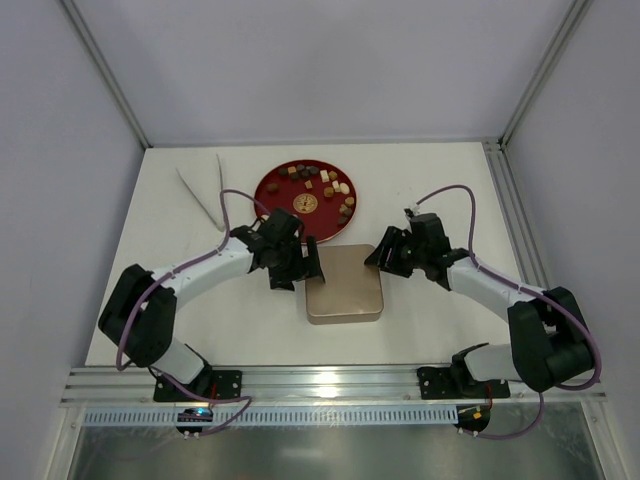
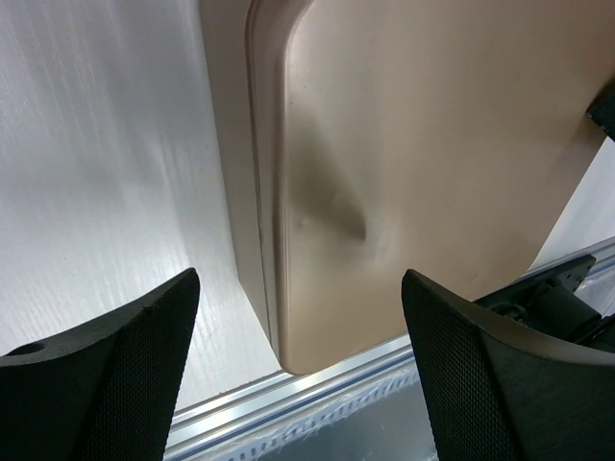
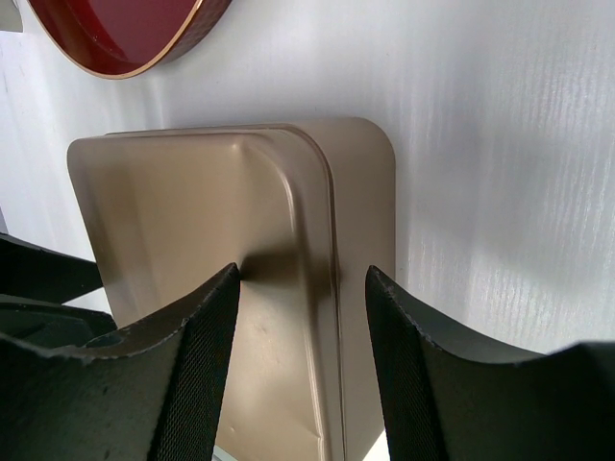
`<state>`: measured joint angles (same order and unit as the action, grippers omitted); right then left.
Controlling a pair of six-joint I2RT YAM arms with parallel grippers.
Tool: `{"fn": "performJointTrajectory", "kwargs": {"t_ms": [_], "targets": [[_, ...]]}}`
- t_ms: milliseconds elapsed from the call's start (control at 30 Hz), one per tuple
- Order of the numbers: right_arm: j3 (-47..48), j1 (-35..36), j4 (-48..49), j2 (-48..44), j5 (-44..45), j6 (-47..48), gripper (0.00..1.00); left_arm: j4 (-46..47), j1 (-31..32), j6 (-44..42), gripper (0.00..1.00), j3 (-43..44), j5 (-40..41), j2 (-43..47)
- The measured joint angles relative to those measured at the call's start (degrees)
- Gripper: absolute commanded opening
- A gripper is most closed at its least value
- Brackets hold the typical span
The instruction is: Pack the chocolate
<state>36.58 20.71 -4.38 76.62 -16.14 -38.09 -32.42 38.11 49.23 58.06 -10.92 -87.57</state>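
Note:
The chocolate (image 1: 322,181), several small dark, tan and cream pieces, lies on a red round plate (image 1: 275,180) at the back middle of the table. A closed gold tin box (image 1: 345,290) sits in front of the plate. My left gripper (image 1: 312,264) is open and empty, its jaws straddling the box's left edge (image 2: 264,192). My right gripper (image 1: 377,258) is open and empty over the box's right far edge; one fingertip (image 3: 226,288) is over the lid (image 3: 173,211), the other is outside the box wall. No chocolate shows in either wrist view.
A flat gold-patterned disc (image 1: 305,203) lies at the plate's centre. A white V-shaped tool (image 1: 203,190) lies at the back left. The plate's rim (image 3: 144,58) shows in the right wrist view. An aluminium rail (image 1: 330,380) runs along the table's near edge.

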Motion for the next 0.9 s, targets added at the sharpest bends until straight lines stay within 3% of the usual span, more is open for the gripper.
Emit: {"fn": "performJointTrajectory", "kwargs": {"t_ms": [600,900], "targets": [[-0.6,-0.2,1.1,0.1,-0.5,-0.2,0.57,-0.4,-4.4,-1.9,0.84,0.3,0.6,-3.0],[3.9,-0.3,-1.4,4.3,-0.4,0.9,0.6,0.0,-6.1,-3.2,0.84,2.6,-0.1,-5.4]]}}
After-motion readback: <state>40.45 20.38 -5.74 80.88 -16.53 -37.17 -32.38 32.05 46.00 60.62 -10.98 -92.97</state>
